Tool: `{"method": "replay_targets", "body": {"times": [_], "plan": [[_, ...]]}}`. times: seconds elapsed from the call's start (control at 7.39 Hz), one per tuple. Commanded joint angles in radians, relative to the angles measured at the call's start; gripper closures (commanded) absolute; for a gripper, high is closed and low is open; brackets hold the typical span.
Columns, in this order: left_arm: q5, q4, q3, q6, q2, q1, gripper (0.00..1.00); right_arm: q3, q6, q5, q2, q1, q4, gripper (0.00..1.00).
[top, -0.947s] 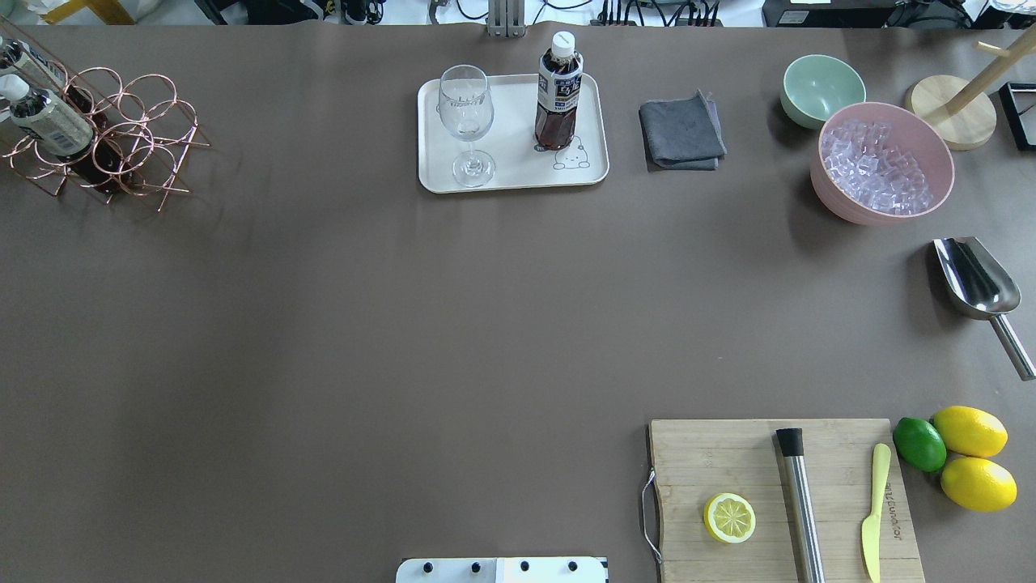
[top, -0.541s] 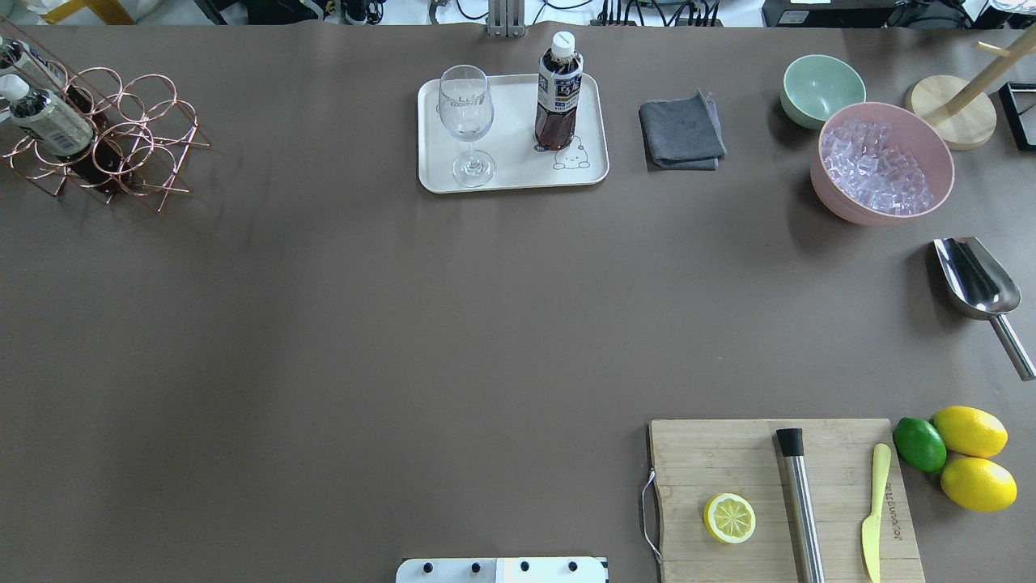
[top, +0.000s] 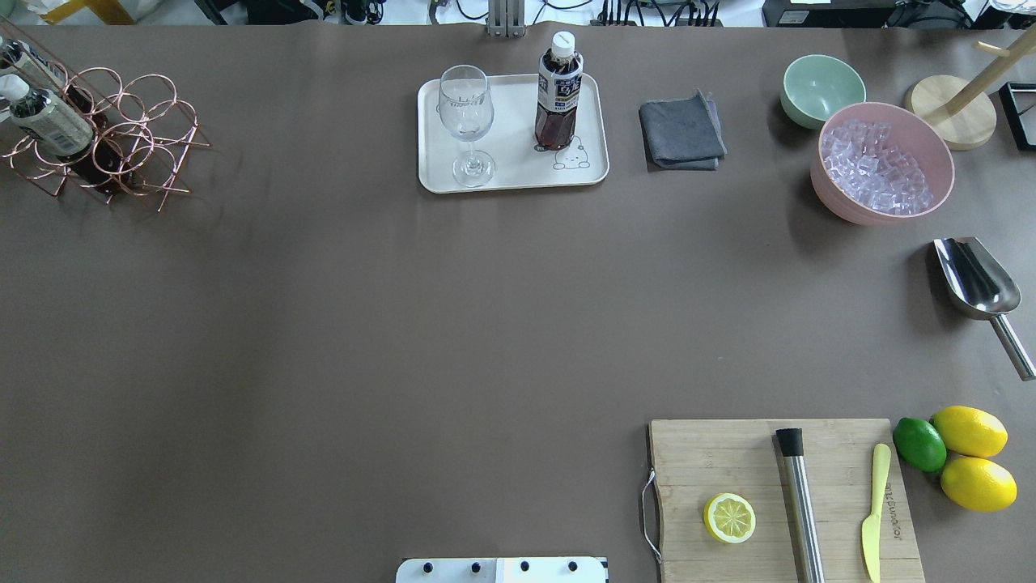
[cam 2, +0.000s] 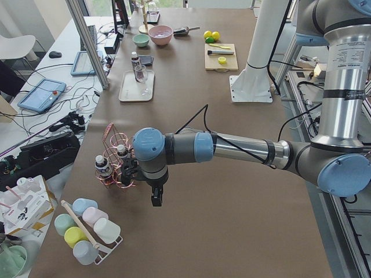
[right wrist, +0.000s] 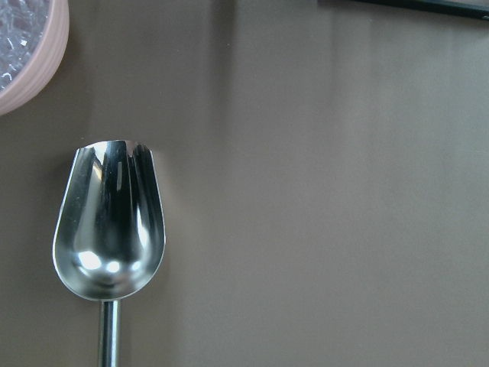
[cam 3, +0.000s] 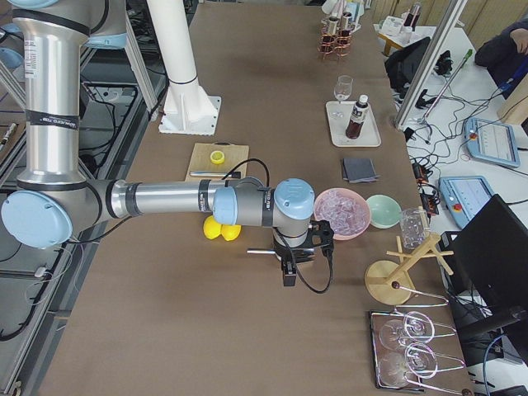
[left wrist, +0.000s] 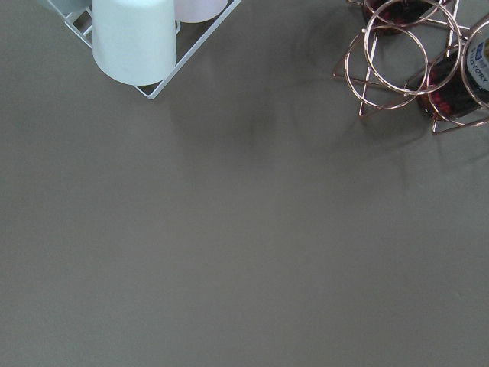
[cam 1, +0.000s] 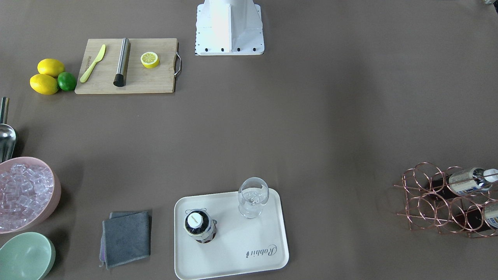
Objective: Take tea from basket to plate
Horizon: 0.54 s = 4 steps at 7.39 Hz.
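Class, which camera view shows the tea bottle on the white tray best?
Overhead exterior: the tea bottle shows its cap, label and dark tea. Front-facing sees mostly its cap; both side views show it small; wrist views miss it.

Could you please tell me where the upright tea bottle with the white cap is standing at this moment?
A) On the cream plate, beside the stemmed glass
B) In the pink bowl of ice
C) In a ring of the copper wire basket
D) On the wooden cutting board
A: the tea stands upright on the plate, beside the stemmed glass.
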Motion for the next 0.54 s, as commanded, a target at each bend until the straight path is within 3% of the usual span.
{"method": "replay_targets", "body": {"times": [0.0, 0.41], "plan": [[-0.004, 0.000, -0.001, -0.004, 0.022, 0.004, 0.01, -0.002, 0.000, 0.000, 0.000, 0.000, 0.001, 0.00], [0.001, 0.004, -0.013, -0.012, 0.023, 0.015, 0.01, -0.009, 0.006, -0.002, -0.003, 0.000, -0.001, 0.00]]}}
